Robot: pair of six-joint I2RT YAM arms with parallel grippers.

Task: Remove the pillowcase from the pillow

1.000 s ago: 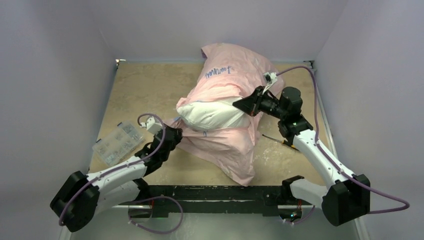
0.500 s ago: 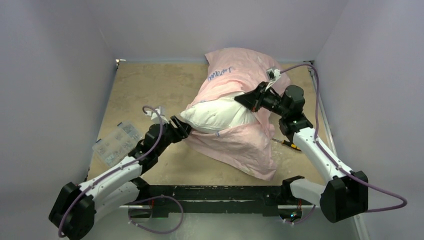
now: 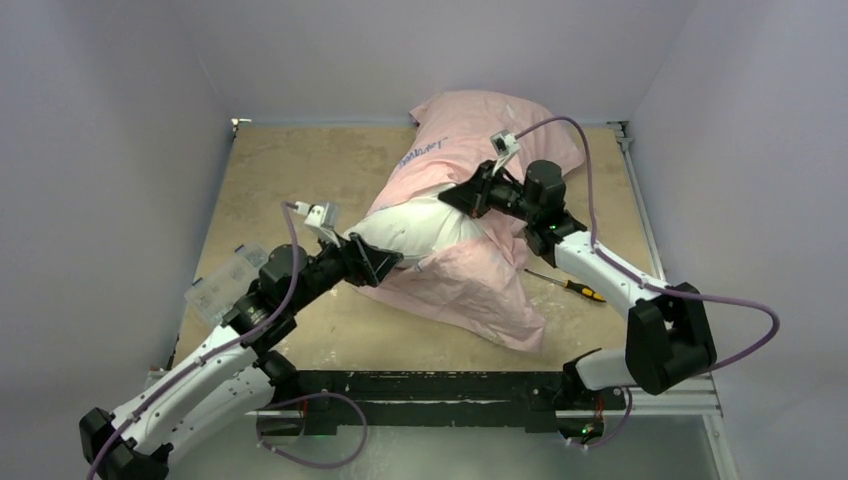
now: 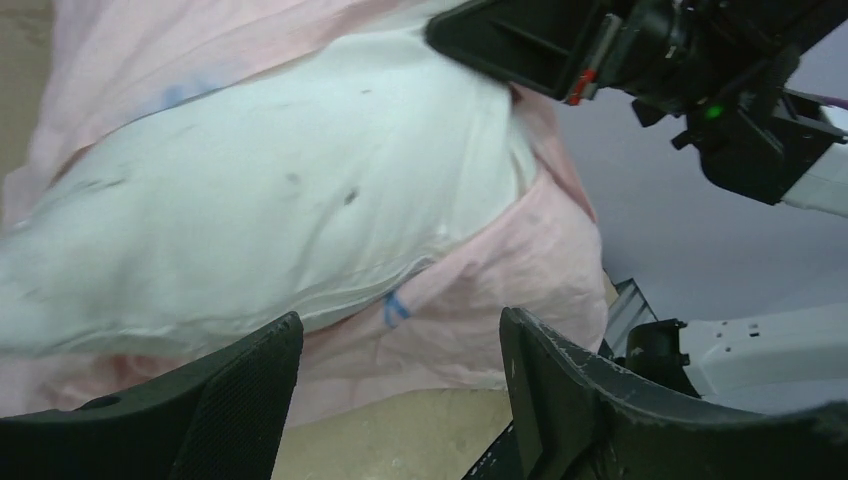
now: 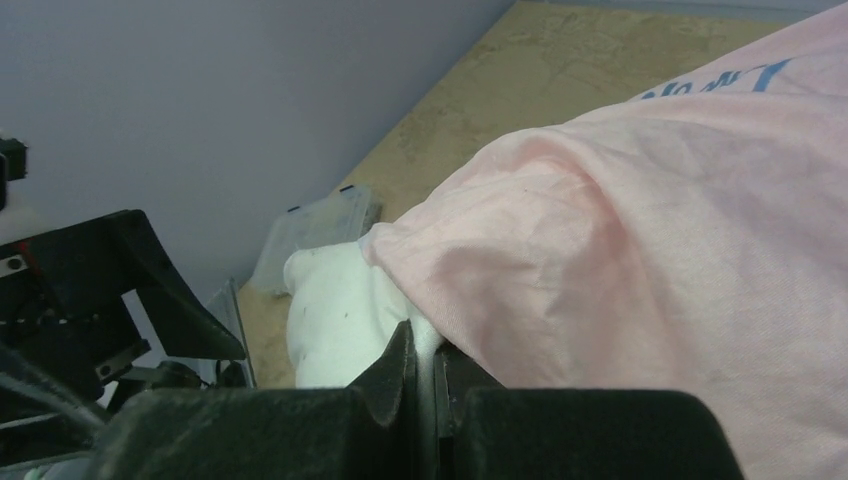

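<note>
If the right tool (image 5: 422,340), clamped on the white pillow at its upper edge, has pinched pillowcase too, pulling could drag both across the surface (image 3: 300,170). Only the right tool anchors the pillow: the left tool (image 4: 400,325) gapes wide before its exposed white end, gripping nothing, while the case covers its far half.

Our left arm (image 3: 200,365) and right arm (image 3: 600,265) are glossy white shells joined by chunky black joints. A purple cable (image 3: 292,250) loops along each arm to a small white plug (image 3: 322,214). Our left gripper (image 4: 400,318) has matte black, finely textured wedge fingers (image 4: 250,400). Our right gripper (image 5: 420,335) is also black, with a red mark (image 4: 580,85) and a green light (image 4: 713,112) behind it.
</note>
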